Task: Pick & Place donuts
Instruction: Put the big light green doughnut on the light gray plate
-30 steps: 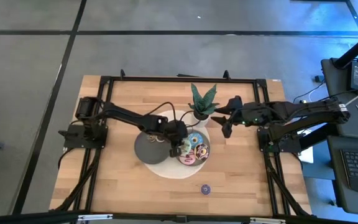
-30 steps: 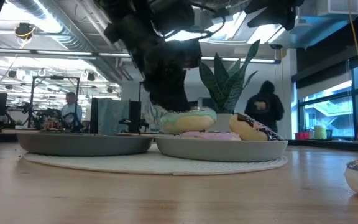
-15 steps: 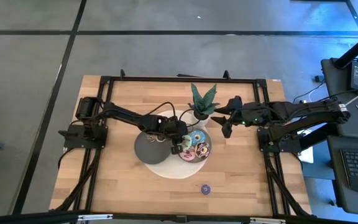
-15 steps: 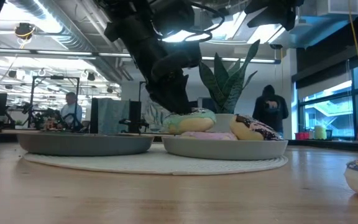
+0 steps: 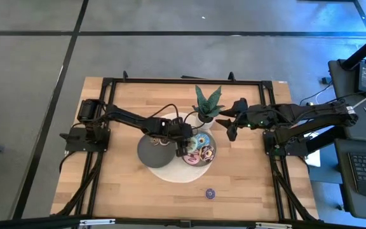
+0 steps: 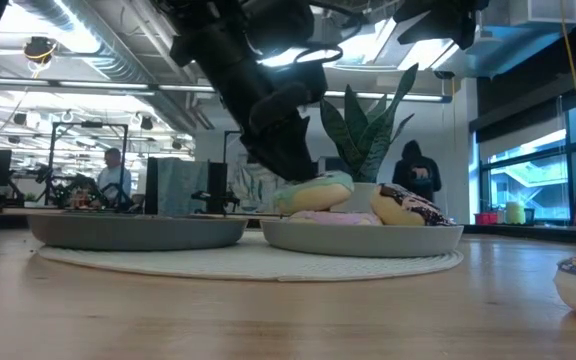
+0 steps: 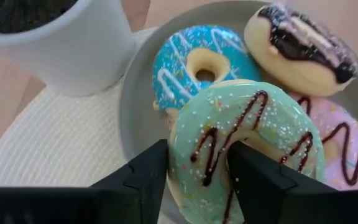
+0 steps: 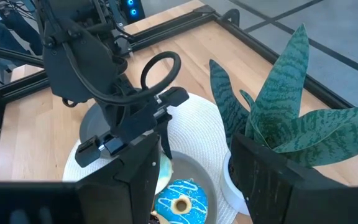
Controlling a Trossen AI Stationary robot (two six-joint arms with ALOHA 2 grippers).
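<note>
A green-iced donut [image 7: 247,124] with brown drizzle and sprinkles lies atop the pile in the right grey dish [image 5: 199,151]. With it are a blue donut [image 7: 201,62], a chocolate-iced one [image 7: 303,40] and a pink one [image 7: 337,152]. My left gripper [image 5: 184,148] is over this dish, opening around the green donut [image 6: 313,190]. My right gripper [image 5: 230,130] hovers open and empty above the table, right of the plant. A mini purple donut [image 5: 210,193] lies on the wood near the front edge. My left gripper straddles the green donut at the ring section nearest it [image 7: 197,155]. One finger [image 7: 154,171] is outside the rim and the other [image 7: 253,171] is at the donut's middle, covering the hole. The fingers slant down from the table's left. The donut sits tilted on the pink donut [image 6: 318,215].
An empty grey dish [image 5: 152,149] stands left of the full one, both on a round white mat [image 5: 170,170]. A potted plant [image 5: 207,105] in a white pot [image 7: 73,43] stands just behind the dishes. People move in the room beyond the table.
My left gripper has leaned over and shifted slightly toward the table's right, onto the donut pile. The green donut has tipped and moved a little the same way.
</note>
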